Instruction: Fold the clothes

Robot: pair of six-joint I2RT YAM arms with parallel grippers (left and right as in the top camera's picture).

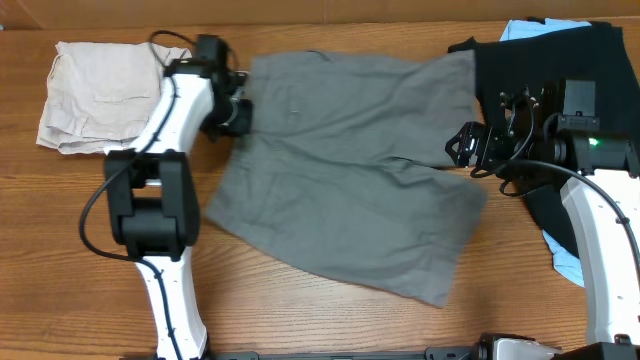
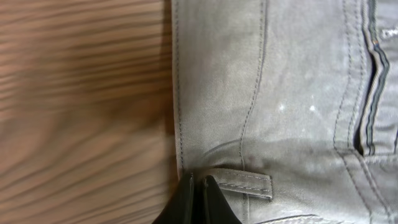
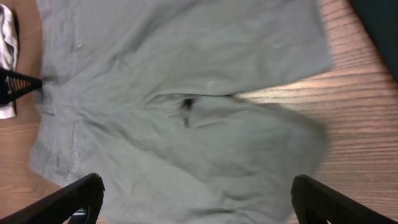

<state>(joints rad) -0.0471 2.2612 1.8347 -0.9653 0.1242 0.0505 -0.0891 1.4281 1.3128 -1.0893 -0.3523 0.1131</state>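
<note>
The grey shorts (image 1: 350, 170) lie spread flat across the middle of the table, waist to the left and legs to the right. My left gripper (image 1: 236, 112) is at the waist edge. In the left wrist view its fingers (image 2: 198, 198) are shut on the waistband (image 2: 249, 112), next to a belt loop (image 2: 245, 183). My right gripper (image 1: 466, 146) is wide open and empty. It hovers over the leg end of the shorts, which fill the right wrist view (image 3: 186, 112) between its fingers (image 3: 198, 183).
Folded beige shorts (image 1: 95, 95) lie at the far left. A large black garment (image 1: 560, 60) with a light blue cloth (image 1: 563, 262) beneath it lies at the right, under my right arm. Bare wood (image 1: 320, 315) shows along the front.
</note>
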